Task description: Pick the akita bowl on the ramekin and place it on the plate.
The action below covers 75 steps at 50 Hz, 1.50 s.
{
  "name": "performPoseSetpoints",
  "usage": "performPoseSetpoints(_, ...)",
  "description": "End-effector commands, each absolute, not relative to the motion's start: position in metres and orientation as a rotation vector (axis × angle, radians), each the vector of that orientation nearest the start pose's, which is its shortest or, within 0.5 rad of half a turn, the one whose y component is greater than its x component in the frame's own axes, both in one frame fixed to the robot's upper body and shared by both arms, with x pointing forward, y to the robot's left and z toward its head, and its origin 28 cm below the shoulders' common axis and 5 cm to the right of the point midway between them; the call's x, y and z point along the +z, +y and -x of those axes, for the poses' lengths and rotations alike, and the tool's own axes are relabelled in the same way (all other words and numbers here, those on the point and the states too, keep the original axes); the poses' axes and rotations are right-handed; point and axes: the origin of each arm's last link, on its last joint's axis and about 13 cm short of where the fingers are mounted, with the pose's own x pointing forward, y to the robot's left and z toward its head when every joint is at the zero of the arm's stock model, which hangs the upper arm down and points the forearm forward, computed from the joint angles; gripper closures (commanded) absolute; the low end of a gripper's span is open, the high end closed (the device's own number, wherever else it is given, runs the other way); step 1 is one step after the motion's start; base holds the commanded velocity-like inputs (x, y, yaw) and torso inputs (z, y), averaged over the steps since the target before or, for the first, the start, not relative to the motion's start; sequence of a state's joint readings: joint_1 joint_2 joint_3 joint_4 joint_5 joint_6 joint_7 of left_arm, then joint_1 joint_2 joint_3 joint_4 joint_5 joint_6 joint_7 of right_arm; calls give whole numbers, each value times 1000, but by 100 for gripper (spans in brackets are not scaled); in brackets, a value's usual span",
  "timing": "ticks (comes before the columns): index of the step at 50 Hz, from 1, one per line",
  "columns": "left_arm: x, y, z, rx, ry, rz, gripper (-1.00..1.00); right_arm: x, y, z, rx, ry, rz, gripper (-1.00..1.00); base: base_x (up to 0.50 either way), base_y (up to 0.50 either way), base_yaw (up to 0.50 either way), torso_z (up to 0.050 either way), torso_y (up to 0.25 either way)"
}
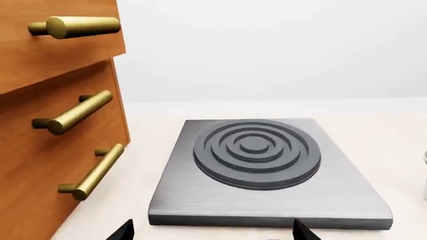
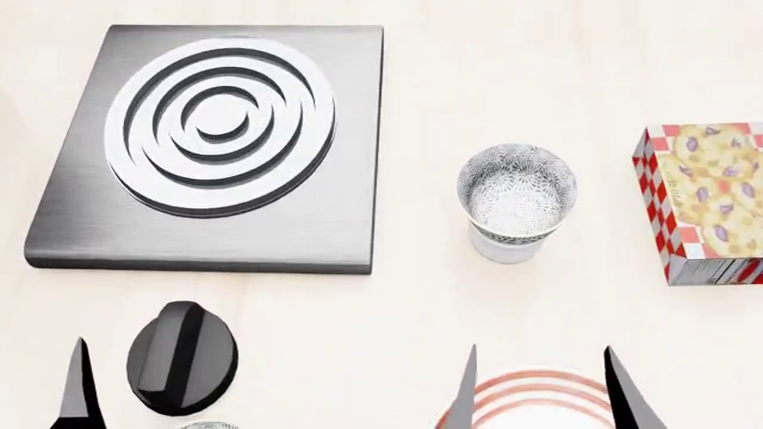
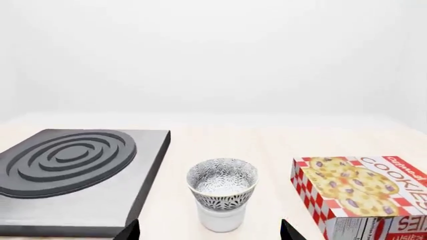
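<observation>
The akita bowl (image 2: 516,189) (image 3: 222,186), white with a dense grey-black pattern, sits upright in the white ramekin (image 2: 507,248) (image 3: 220,217) between the stove plate and the cookie box. The red-ringed plate (image 2: 524,386) shows only partly at the near edge of the head view, under my right gripper (image 2: 542,398) (image 3: 210,231). That gripper is open and empty, just short of the ramekin. My left gripper (image 1: 213,232) is open and empty too, in front of the stove plate's near edge; one of its fingertips (image 2: 78,389) shows in the head view.
A grey stove plate (image 2: 334,223) (image 1: 253,200) lies at the left. A cookie box (image 2: 703,201) (image 3: 360,195) stands right of the bowl. A wooden drawer cabinet (image 1: 60,125) with brass handles is beside the stove plate. A black oval knob-like piece (image 2: 181,357) lies near the left gripper.
</observation>
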State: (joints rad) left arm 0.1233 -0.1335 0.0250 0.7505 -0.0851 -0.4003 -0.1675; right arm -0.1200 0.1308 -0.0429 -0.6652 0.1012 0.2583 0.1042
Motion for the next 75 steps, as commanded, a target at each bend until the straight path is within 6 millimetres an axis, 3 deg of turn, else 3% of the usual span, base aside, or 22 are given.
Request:
performPoseSetpoints(1, 126, 213, -163, 57, -265, -38, -100, 128, -101, -163, 0, -309, 30, -100, 0, 0, 0, 0, 0)
performPoseSetpoints(19, 124, 213, -165, 69, -257, -41, -100, 127, -98, -163, 10, -302, 29, -100, 0, 0, 0, 0, 0)
performPoseSetpoints(27, 121, 213, -167, 68, -239, -40, -100, 187, -105, -189, 106, -285, 261, -100, 0, 0, 0, 0, 0)
performPoseSetpoints(33, 121, 214, -167, 70, -230, -36, -100, 207, -108, -198, 129, -243, 371, -100, 0, 0, 0, 0, 0)
performPoseSetpoints(34, 121, 214, -167, 70, -229, -36, -100, 219, -115, -212, 155, -227, 370, -100, 0, 0, 0, 0, 0)
performPoseSetpoints(38, 121, 215, -167, 74, -229, -36, -100, 240, -116, -219, 188, -184, 450, -100, 0, 0, 0, 0, 0)
performPoseSetpoints(41, 121, 215, -167, 75, -227, -38, -100, 254, -125, -236, 197, -144, 479, -100, 0, 0, 0, 0, 0)
performPoseSetpoints(46, 120, 214, -168, 77, -218, -40, -100, 264, -135, -259, 238, -54, 573, -100, 0, 0, 0, 0, 0)
performPoseSetpoints(51, 120, 214, -168, 77, -218, -40, -100, 277, -139, -270, 281, 3, 624, -100, 0, 0, 0, 0, 0)
performPoseSetpoints(75, 119, 214, -169, 79, -213, -41, -100, 285, -158, -313, 469, 298, 711, -100, 0, 0, 0, 0, 0)
